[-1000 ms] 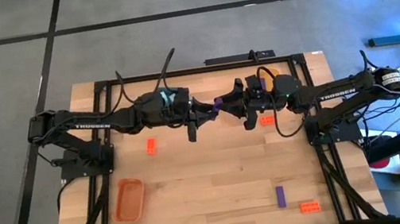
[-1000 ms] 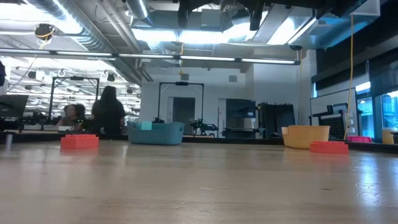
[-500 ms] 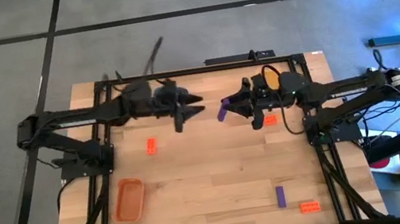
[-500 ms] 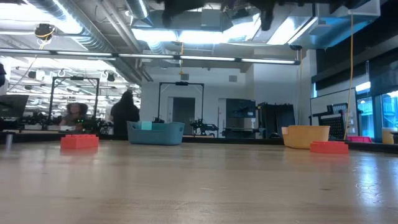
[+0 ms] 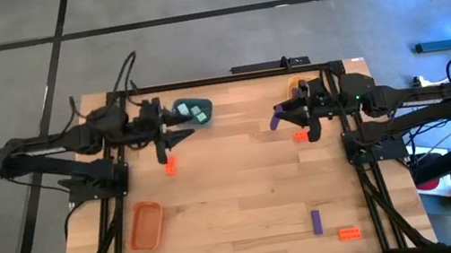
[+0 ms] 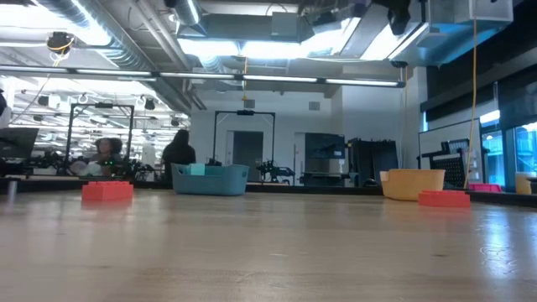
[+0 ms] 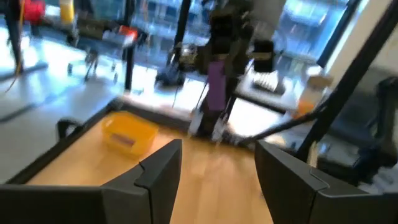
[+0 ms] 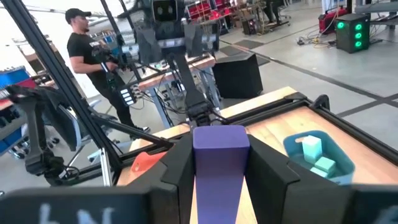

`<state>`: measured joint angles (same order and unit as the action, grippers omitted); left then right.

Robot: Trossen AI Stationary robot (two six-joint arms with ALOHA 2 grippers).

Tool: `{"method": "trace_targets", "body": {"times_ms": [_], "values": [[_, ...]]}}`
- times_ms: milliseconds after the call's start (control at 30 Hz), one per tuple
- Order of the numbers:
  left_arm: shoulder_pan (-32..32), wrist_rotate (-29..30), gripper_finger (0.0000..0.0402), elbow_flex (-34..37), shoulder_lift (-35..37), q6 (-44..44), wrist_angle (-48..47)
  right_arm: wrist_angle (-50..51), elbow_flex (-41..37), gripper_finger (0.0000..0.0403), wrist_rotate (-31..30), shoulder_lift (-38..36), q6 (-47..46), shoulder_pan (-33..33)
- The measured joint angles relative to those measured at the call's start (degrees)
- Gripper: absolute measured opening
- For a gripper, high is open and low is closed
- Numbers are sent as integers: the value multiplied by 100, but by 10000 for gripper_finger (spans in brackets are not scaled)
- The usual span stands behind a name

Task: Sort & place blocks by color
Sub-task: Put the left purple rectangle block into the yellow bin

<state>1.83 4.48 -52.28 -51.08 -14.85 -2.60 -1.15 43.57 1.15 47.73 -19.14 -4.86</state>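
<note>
My right gripper hovers right of the table's middle, shut on a purple block; the right wrist view shows that block between the fingers. My left gripper is open and holds nothing, just near of the blue tray, which has pale teal-green blocks lying in it. One orange-red block lies below the left gripper and another below the right. A second purple block and a third orange-red one rest flat near the front right corner. My right gripper pinches the purple block between its two fingers, which lie on the block's two long sides. The fingers come in about level, pointing toward the table's left. The block stands roughly upright across them, its free end hanging down, lifted clear of the table.
The orange tray sits near the front left. The yellow-orange tray stands at the far right, mostly under the right arm in the high view. A black frame borders the table. People stand in the room beyond.
The two grippers were together at the table's middle with the purple block between them. They have drawn apart: the left arm pulled back toward the left edge without the block, uncovering the blue tray, and the right arm drew back toward the right edge carrying the block.
</note>
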Motion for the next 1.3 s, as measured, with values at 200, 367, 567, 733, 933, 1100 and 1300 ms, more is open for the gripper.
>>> {"method": "trace_targets", "body": {"times_ms": [200, 367, 567, 733, 933, 1100, 1300], "values": [[-400, 615, 194, 1020, 242, -145, 1595, 33, 0, 111, 0, -58, 12, 0], [-416, 694, 194, 1094, 239, -101, 1786, 31, 0, 111, -4, -58, -2, 0], [-412, 810, 195, 1094, 237, 28, 1778, 20, 0, 111, -21, -58, -70, 0], [-412, 970, 195, 1094, 237, -22, 1776, 82, 99, 111, -727, 12, -533, -29], [-410, 1000, 195, 1093, 237, -136, 1769, 1847, 1277, 111, -1273, 584, -756, -959], [-409, 972, 195, 1092, 237, -143, 1768, 3747, 2002, 111, -1274, 1391, -737, -2162], [-412, 996, 195, 1089, 237, -147, 1767, 5064, 1831, 111, -1556, 2321, -767, -3318]]}}
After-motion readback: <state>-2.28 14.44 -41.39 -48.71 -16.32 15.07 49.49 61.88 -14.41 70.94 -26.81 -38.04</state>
